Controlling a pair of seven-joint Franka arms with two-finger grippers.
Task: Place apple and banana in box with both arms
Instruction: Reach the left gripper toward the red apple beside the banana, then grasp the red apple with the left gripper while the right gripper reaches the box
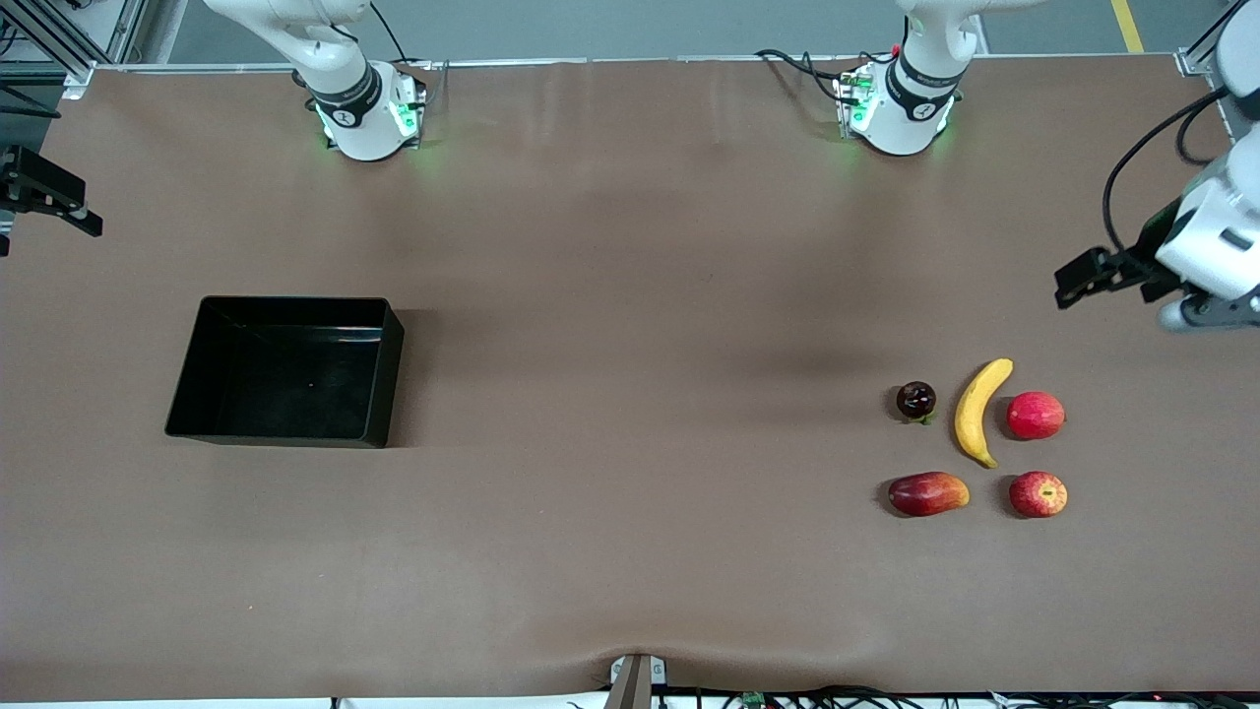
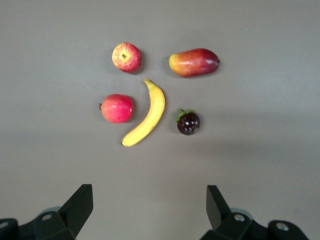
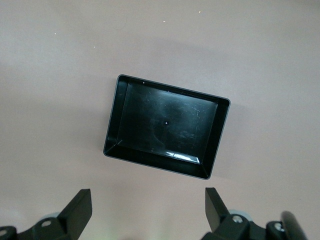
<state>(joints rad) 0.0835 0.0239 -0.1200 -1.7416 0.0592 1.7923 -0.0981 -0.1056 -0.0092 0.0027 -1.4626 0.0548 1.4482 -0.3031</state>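
The apple (image 1: 1038,493), red with yellowish streaks, lies at the left arm's end of the table and also shows in the left wrist view (image 2: 126,57). The yellow banana (image 1: 979,411) lies beside it, farther from the front camera, and also shows in the left wrist view (image 2: 147,114). The black box (image 1: 285,379) stands empty toward the right arm's end and also shows in the right wrist view (image 3: 165,125). My left gripper (image 1: 1071,280) hangs open and empty, high beside the fruits (image 2: 150,187). My right gripper (image 1: 84,217) (image 3: 147,190) hangs open and empty, high beside the box.
A plain pinkish-red round fruit (image 1: 1036,415), a red-and-yellow mango-like fruit (image 1: 927,493) and a small dark fruit (image 1: 915,400) lie around the banana. Brown table surface stretches between the fruits and the box.
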